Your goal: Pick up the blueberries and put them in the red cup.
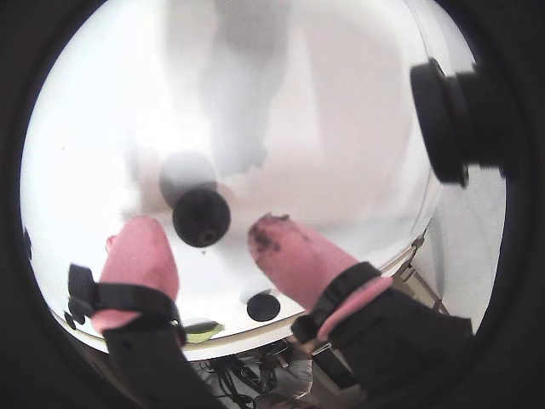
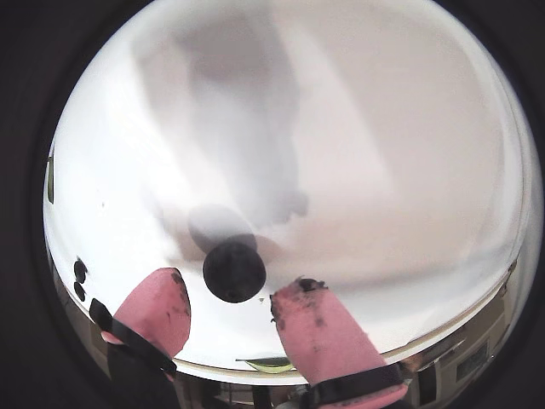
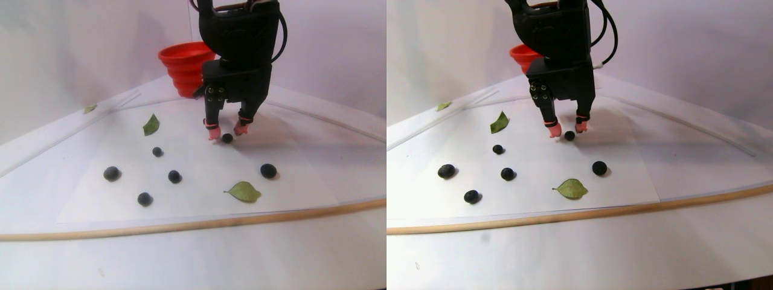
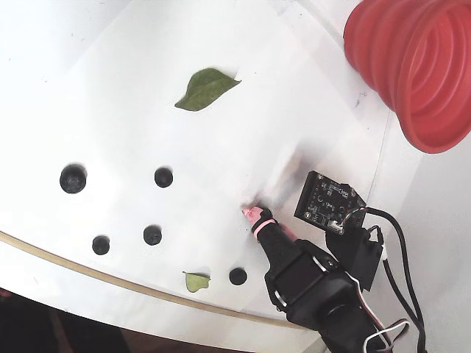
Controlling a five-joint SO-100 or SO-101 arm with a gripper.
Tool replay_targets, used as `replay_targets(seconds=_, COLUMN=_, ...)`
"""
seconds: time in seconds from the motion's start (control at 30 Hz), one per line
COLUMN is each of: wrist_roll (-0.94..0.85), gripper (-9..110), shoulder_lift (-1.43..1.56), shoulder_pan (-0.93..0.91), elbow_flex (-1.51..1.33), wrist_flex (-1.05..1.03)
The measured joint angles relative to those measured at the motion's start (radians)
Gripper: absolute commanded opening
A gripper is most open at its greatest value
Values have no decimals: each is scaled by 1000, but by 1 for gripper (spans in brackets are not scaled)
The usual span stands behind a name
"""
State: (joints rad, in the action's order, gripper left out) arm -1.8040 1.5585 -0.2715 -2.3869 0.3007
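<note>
Between the pink fingertips (image 1: 140,251), one blueberry (image 1: 202,216), pincer (image 1: 209,243) open, untouching.

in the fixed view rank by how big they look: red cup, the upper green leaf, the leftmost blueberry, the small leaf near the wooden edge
1. red cup
2. upper green leaf
3. leftmost blueberry and small leaf: look about alike, so unranked.

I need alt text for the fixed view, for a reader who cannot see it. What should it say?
Seen from above, the black arm's pink-tipped gripper points down at a white sheet, which also holds five blueberries and two green leaves. The red cup with ribbed walls stands at the top right corner.
</note>
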Motion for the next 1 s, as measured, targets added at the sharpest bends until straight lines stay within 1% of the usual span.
replay_targets(seconds=1.0, wrist_roll=64, gripper=16, shoulder_lift=-107, shoulder_pan=6, elbow_flex=58, wrist_flex=80)
